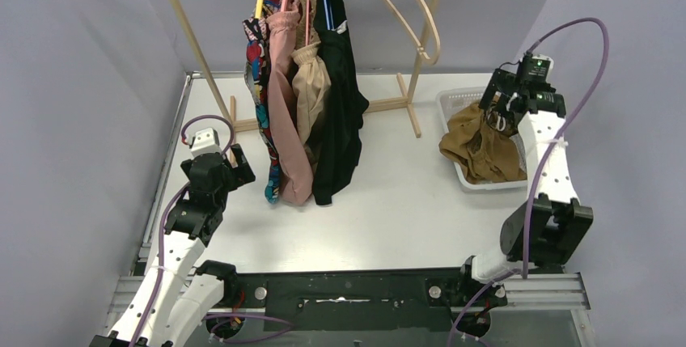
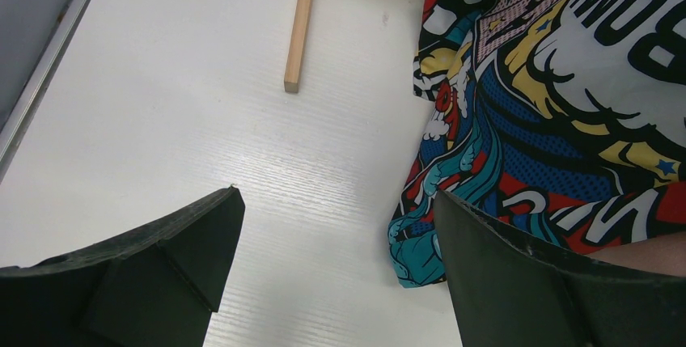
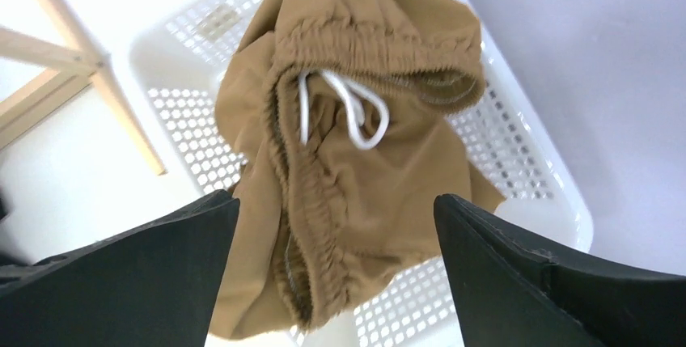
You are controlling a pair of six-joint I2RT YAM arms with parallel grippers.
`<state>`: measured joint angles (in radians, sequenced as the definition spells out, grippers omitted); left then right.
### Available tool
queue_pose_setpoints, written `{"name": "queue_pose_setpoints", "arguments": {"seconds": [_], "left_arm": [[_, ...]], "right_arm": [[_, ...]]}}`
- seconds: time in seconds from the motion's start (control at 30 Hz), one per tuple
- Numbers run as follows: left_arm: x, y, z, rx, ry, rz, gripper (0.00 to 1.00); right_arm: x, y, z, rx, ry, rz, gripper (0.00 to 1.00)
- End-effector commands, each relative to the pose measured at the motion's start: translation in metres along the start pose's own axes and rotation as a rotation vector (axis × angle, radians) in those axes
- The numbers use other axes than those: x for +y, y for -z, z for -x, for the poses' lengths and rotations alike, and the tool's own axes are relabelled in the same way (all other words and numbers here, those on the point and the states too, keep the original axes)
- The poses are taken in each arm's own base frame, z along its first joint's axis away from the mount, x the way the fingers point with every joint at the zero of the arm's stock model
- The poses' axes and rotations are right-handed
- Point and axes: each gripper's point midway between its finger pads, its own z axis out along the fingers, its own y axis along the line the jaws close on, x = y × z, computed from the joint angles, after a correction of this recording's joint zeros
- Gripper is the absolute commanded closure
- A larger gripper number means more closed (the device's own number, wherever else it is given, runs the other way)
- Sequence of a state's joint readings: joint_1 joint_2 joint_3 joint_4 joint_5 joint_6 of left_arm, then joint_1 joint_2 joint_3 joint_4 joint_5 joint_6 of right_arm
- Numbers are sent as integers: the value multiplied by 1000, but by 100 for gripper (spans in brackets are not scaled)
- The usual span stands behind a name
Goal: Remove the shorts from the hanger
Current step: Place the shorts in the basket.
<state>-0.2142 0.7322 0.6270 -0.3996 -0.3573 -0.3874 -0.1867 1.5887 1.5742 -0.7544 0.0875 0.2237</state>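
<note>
Four pairs of shorts hang together on the wooden rack: comic print, dusty pink, beige and black. A tan-brown pair with a white drawstring lies crumpled in the white basket, spilling over its left rim. My right gripper hovers open just above that pair, nothing between its fingers. My left gripper is open and well above the table, left of the comic print hem, with the hem beside its right finger.
The rack's wooden uprights and foot bars stand on the white table. Empty light wooden hangers hang to the right of the clothes. Grey walls close in both sides. The perforated basket sits at the far right.
</note>
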Motion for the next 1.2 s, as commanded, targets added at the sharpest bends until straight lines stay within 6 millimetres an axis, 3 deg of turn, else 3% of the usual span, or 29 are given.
{"name": "queue_pose_setpoints", "arguments": {"seconds": [0.0,0.13,0.2,0.3,0.37,0.5,0.63,0.7,0.77,0.83,1.03,1.1,1.17], "left_arm": [[-7,0,14,-55,10,-35,11],[-9,0,13,-49,8,-41,11],[-9,0,13,-51,9,-42,12],[-8,1,14,-56,10,-37,11],[-7,2,14,-58,10,-32,12],[-7,2,15,-58,11,-37,11],[-7,2,16,-64,13,-37,11],[-8,2,16,-63,13,-39,11],[-7,3,16,-65,14,-39,11],[-8,3,16,-68,14,-42,11],[-8,3,17,-70,15,-44,11],[-8,3,17,-71,13,-43,11],[-7,3,17,-71,13,-40,11]], "right_arm": [[24,14,-36,48,-22,136,2],[55,2,-67,107,7,238,0],[44,-19,-76,140,-2,135,0],[18,-41,-87,162,-26,-17,14],[14,-46,-91,144,-51,-42,33],[2,-34,-71,66,-91,-82,81],[-26,-4,-37,-77,-111,-184,85],[-41,1,-36,-90,-82,-248,85],[-46,-8,-55,-29,-29,-262,85],[-49,-25,-90,81,1,-282,85],[-32,-67,-173,316,46,-189,80],[-29,-70,-190,385,66,-163,80],[-28,-65,-195,393,62,-156,78]]}}
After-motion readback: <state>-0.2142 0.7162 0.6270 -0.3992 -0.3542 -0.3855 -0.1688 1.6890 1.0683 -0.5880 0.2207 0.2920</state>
